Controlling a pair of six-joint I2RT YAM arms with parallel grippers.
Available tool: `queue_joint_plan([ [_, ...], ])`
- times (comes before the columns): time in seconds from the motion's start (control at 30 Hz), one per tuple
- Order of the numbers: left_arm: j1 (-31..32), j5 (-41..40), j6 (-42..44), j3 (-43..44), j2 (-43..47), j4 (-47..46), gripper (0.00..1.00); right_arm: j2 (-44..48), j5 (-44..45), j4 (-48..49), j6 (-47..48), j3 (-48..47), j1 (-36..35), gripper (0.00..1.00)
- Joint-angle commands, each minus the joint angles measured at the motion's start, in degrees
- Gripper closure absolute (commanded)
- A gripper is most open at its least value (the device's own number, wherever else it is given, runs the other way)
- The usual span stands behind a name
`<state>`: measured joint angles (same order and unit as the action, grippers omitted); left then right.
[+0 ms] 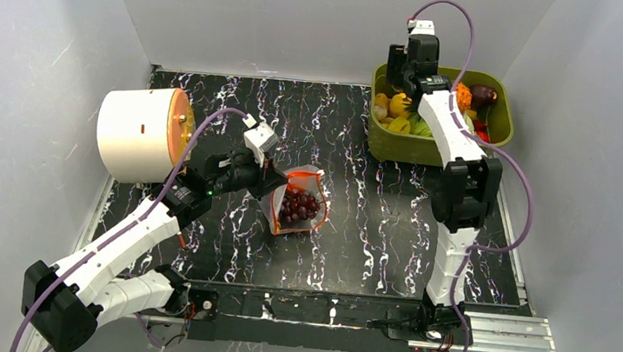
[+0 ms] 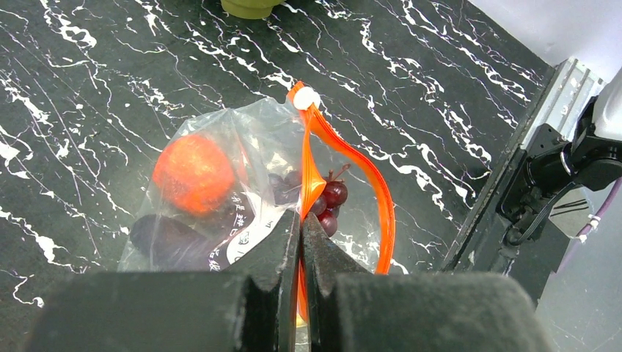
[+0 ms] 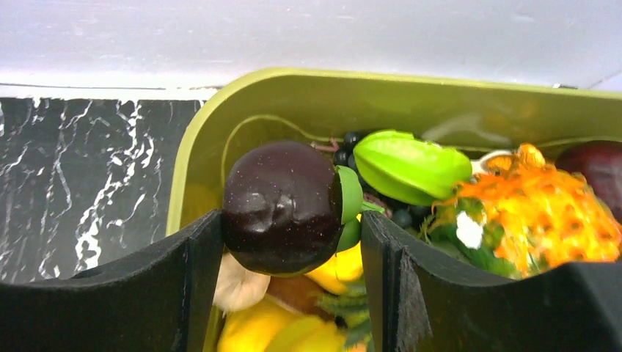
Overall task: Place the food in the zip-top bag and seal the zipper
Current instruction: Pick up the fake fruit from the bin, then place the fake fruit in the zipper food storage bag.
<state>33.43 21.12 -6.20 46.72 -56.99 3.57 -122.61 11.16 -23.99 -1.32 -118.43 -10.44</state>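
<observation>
Seen from above, the clear crinkly zip-top bag (image 1: 298, 205) is lying near the middle of the black, white-veined table (image 1: 373, 226). Its mouth is gaping open, and dark purple grapes (image 1: 299, 203) are showing inside. The left gripper (image 1: 275, 178) is meeting the bag's left edge, but the wrist is hiding how its jaws are standing.

The left wrist view is settling that. The jaws are pressed together on the thin orange-red zipper strip (image 2: 305, 165), with a small white slider (image 2: 306, 97) sitting at the strip's far end. Only this view is showing an orange-red round piece (image 2: 194, 172) and a dark purple piece (image 2: 169, 238) behind the plastic. A white label (image 2: 249, 236) on the bag is carrying dark writing that is too crumpled to read.

From above, the right arm is stretching to the olive-green plastic bin (image 1: 433, 154) at the table's far right corner, and its wrist is covering the jaws. The right wrist view is showing the right gripper (image 3: 291, 218) with its jaws closed around a glossy maroon round fruit (image 3: 282, 205) with a green cap. The fruit is filling the gap between them, above the other toys in the bin. Beside it are lying a ridged light-green piece (image 3: 407, 165), a bumpy orange-yellow piece (image 3: 546, 202) and several yellow pieces (image 3: 257, 326).

A white drum with an orange face (image 1: 133, 133) is standing at the table's left edge, just beside the left arm. Purple cables (image 1: 193, 150) are looping over both arms.
</observation>
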Motion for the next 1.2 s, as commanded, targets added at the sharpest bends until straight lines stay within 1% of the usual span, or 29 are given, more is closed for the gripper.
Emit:
queue_joint_plan([
  [0.0,-0.38,-1.32,0.01,-0.07,1.46,-0.68,1.00,8.35,-2.05,-1.95,-5.22,4.49,0.00,0.68],
  [0.13,-0.30,-2.02,-0.26,-0.12,1.11,-0.59,1.00,14.95,-5.62,-2.15,-8.34,11.73,-0.05,0.68],
  [0.33,-0.30,-5.56,-0.89,0.81,-0.08,1.04,1.00,25.35,-9.80,-2.00,-12.31,22.76,-1.51,0.68],
  [0.5,-0.38,-6.41,-2.71,0.47,0.02,-0.31,1.00,33.85,-14.00,-2.03,-13.78,30.17,-3.02,0.68],
  [0.63,-0.32,-8.49,-3.38,1.92,-1.31,0.25,1.00,39.57,-13.96,-3.65,-12.91,34.64,-4.09,0.68],
  [0.77,-0.38,-9.07,-4.60,4.03,-2.80,0.51,1.00,44.86,-18.75,-3.70,-14.63,38.68,-5.33,0.68],
  [0.93,-0.32,-8.84,-7.31,7.83,-5.91,1.10,1.00,50.19,-25.57,-1.50,-18.02,44.25,-9.08,0.68],
  [1.17,-0.36,-12.18,-10.01,10.05,-8.79,0.28,1.00,55.01,-29.86,2.16,-20.01,49.94,-16.13,0.68],
])
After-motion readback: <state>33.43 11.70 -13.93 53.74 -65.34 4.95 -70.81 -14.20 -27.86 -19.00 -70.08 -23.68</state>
